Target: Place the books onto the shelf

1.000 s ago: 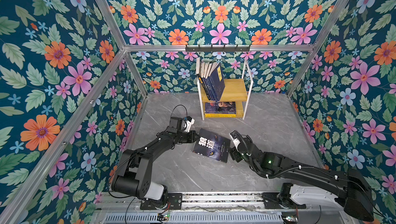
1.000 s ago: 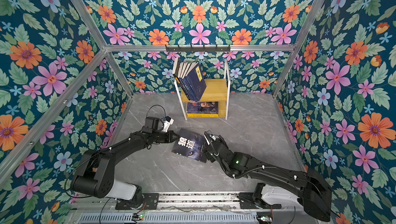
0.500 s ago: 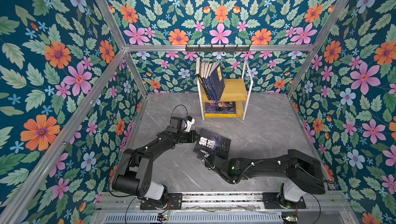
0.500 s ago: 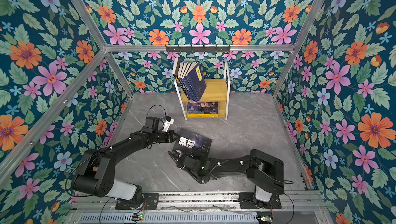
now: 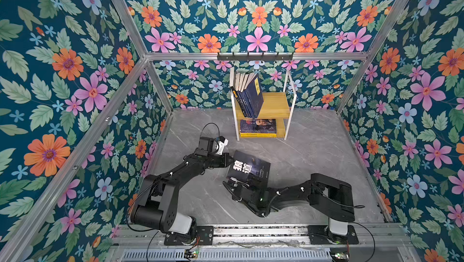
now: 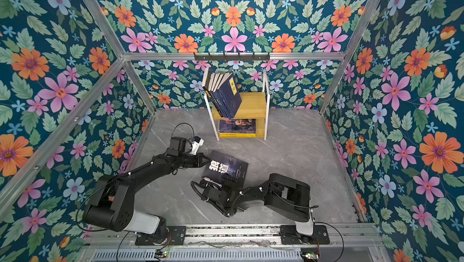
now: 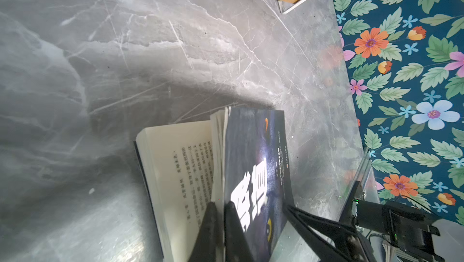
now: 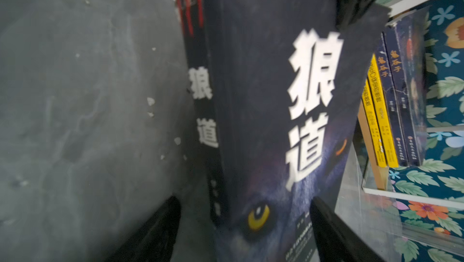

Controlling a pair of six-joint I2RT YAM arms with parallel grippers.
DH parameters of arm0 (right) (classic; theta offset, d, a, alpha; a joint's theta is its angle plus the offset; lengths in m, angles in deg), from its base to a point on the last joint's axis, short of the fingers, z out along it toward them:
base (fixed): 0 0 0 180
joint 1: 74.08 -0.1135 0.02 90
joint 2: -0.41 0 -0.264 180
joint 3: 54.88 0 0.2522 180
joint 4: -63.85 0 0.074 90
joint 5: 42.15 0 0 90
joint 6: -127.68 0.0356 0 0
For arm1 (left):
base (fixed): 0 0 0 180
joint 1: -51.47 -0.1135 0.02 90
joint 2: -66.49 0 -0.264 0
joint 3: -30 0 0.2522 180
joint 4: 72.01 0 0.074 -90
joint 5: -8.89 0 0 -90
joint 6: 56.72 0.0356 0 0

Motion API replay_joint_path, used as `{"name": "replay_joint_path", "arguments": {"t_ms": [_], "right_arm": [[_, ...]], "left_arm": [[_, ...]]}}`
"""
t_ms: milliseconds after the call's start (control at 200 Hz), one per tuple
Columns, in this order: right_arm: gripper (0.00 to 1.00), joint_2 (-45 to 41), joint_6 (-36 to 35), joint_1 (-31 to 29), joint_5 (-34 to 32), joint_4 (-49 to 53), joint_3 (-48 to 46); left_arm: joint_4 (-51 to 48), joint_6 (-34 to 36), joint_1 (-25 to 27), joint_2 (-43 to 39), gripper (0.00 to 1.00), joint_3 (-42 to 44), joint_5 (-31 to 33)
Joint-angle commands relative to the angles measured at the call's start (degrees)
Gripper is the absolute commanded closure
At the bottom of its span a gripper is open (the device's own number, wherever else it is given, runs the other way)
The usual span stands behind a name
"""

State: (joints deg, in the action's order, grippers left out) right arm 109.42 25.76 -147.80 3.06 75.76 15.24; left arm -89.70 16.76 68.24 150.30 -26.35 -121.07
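Pinched tight, the left gripper (image 5: 230, 160) grasps the front cover and a few leaves of the black wolf-eye book (image 5: 251, 170) at the cover's ten o'clock corner in both top views. In the left wrist view the cover stands up off the cream pages, so the book gapes open. At the book's six o'clock edge the right gripper (image 8: 244, 199) is released, one finger on the spine side and one over the cover, with a gap at each. The book lies on the grey table (image 5: 313, 152), well apart from the shelf (image 5: 275, 102) at its twelve o'clock. On the shelf, navy books (image 5: 251, 95) lean at the nine o'clock side of the upper board, and a flat stack (image 5: 258, 125) lies on the lower board.
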Motion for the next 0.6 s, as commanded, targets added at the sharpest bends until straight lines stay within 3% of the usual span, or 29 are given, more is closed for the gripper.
{"name": "replay_joint_path", "arguments": {"t_ms": [0, 75, 255, 365, 465, 595], "right_arm": [[0.24, 0.67, 1.22, 0.06, -2.62, 3.28, -0.25], [0.34, 0.17, -0.15, 0.06, -3.01, 0.16, -2.07], [0.74, -0.81, -0.51, 0.07, -5.3, 1.78, -1.98], [0.9, -1.72, -2.0, 0.06, -5.96, 1.55, -2.94], [1.0, -2.61, -2.57, 0.06, -6.61, 4.34, -2.11], [1.0, -4.41, -4.77, 0.06, -6.53, 2.6, -3.55]], "left_arm": [[0.66, -0.07, -0.14, -0.4, 1.0, -0.34, -1.25], [2.19, -0.13, -0.1, -0.17, 1.0, 0.59, -0.96], [0.96, 0.3, -0.13, -1.14, 1.0, 0.6, -0.46], [1.81, 0.44, -0.51, -1.68, 1.0, 1.5, 0.55], [1.1, 0.45, -1.61, -3.4, 0.81, 1.24, 0.79], [2.78, 0.43, -3.52, -4.98, 0.65, 3.16, 1.7]]}}
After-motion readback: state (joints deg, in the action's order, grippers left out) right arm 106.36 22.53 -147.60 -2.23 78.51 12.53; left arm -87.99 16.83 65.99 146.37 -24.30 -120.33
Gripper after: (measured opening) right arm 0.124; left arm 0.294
